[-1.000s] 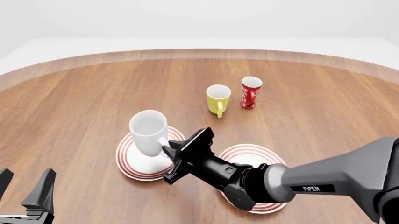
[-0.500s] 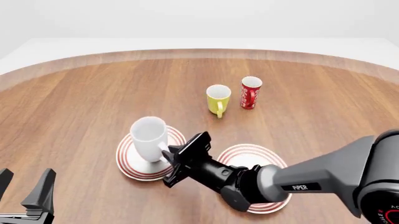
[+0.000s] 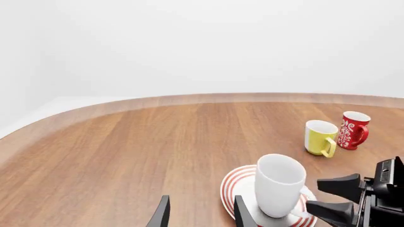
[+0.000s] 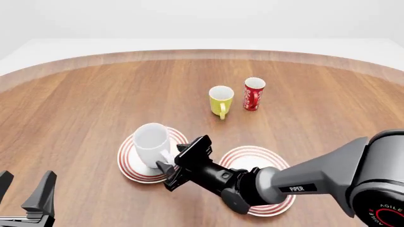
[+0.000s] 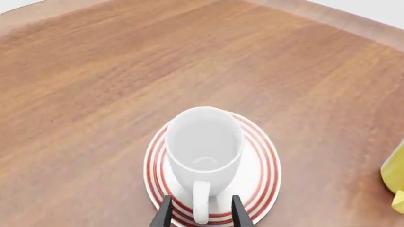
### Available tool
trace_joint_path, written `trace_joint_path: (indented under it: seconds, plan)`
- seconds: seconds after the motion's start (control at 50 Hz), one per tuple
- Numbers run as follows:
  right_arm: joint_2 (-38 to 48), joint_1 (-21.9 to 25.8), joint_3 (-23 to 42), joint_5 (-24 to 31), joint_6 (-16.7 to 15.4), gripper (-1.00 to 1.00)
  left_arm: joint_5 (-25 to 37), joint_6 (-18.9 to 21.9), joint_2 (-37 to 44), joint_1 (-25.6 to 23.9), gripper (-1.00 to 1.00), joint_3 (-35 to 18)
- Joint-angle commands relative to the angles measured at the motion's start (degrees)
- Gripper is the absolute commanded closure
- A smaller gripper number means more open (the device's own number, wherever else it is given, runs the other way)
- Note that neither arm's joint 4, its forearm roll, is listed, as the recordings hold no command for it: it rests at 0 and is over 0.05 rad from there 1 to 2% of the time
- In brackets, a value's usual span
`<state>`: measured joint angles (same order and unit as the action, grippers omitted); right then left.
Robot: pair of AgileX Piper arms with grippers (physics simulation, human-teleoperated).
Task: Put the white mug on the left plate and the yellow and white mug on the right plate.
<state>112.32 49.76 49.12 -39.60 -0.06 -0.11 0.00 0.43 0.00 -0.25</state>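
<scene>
White mug is sitting upright on the left plate, the right end effector straddling its handle, fingers apart. Yellow and white mug is waiting far across the table, off the right plate; the left end effector is resting spread, holding nothing.

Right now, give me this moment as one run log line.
white mug: upright on left plate | right hand: open around handle | yellow and white mug: on table | left hand: open
</scene>
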Motion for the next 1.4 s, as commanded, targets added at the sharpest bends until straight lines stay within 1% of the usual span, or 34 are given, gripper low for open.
trace_joint_path:
  seconds: [0.02, 0.34, 0.56, 0.84, 1.4]
  plan:
    - [0.60, 0.41, 0.69, 0.61, 1.03, -1.00, 0.00, 0.00, 0.00, 0.00, -1.00, 0.00]
    - [-0.45, 0.16, 0.05, 0.75, 1.07, -1.00, 0.00, 0.00, 0.00, 0.00, -1.00, 0.00]
    - [-4.16, -1.05, -2.55, 0.61, 0.60, -1.00, 0.00, 0.00, 0.00, 0.00, -1.00, 0.00]
    - [-7.31, -1.61, -3.80, 1.09, -0.40, -1.00, 0.00, 0.00, 0.00, 0.00, -1.00, 0.00]
    - [-13.62, -6.14, -6.61, 0.96, -1.24, -1.00, 0.00, 0.00, 0.00, 0.00, -1.00, 0.00]
